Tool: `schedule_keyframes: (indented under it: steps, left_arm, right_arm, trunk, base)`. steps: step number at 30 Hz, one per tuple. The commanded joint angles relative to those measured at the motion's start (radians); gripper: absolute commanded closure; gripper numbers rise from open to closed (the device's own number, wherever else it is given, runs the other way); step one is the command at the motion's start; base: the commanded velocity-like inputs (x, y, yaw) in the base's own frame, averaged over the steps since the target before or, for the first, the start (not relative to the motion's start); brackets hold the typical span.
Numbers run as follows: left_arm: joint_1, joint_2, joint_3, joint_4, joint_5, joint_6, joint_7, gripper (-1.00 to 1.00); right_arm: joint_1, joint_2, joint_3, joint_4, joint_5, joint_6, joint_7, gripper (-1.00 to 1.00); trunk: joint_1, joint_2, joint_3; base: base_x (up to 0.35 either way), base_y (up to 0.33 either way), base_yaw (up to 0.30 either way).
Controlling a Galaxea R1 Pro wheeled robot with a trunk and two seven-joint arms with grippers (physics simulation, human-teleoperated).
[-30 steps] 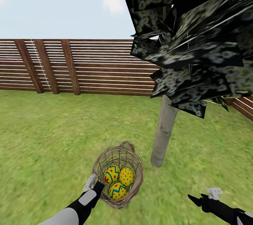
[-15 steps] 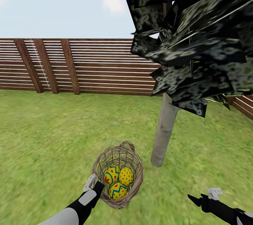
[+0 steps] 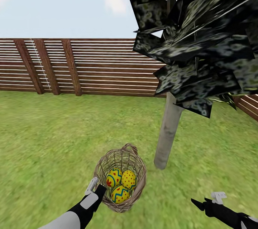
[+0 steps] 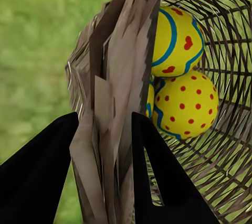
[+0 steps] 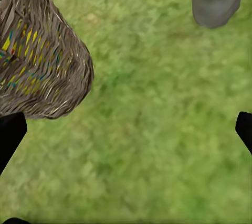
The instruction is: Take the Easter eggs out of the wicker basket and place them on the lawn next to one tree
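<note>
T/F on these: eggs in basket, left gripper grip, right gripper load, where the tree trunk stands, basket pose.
1. All three Easter eggs lie in the wicker basket. True.
2. The left gripper has its fingers on either side of the basket's rim. True.
3. The right gripper holds an egg. False: it is open and empty, over the lawn.
4. The tree trunk stands on the robot's left of the basket. False: on its right.
5. The basket lies tipped over, eggs spilled. False: it is upright.

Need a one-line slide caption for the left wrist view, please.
Left pincer straddling the wicker basket rim, Easter eggs inside.
</note>
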Motion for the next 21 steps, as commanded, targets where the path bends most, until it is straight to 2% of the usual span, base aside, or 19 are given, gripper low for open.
schedule_keyframes:
  steps: [1, 5, 9, 21]
  left_arm:
    - [-0.001, -0.001, 0.004, -0.002, 0.0, -0.001, 0.003, 1.0]
    - [-0.001, -0.001, 0.004, -0.002, 0.0, -0.001, 0.002, 1.0]
    - [-0.001, -0.001, 0.004, -0.002, 0.0, -0.001, 0.002, 1.0]
    - [-0.001, -0.001, 0.004, -0.002, 0.0, -0.001, 0.001, 1.0]
  right_arm:
    - [-0.001, 0.001, -0.006, -0.001, 0.003, 0.007, 0.007, -1.0]
    - [-0.001, 0.005, -0.002, 0.003, 0.011, 0.007, 0.005, -1.0]
    - [-0.001, 0.024, 0.001, 0.007, 0.011, 0.007, 0.001, -1.0]
    - [-0.001, 0.015, -0.004, 0.006, 0.001, 0.008, 0.002, -1.0]
  trunk:
    - [0.004, -0.008, -0.004]
    - [0.019, -0.036, -0.017]
    - [0.035, -0.064, -0.029]
    - [0.081, -0.148, -0.077]
  base:
    - [0.0, 0.0, 0.0]
    - [0.0, 0.0, 0.0]
    - [0.0, 0.0, 0.0]
    - [0.0, 0.0, -0.013]
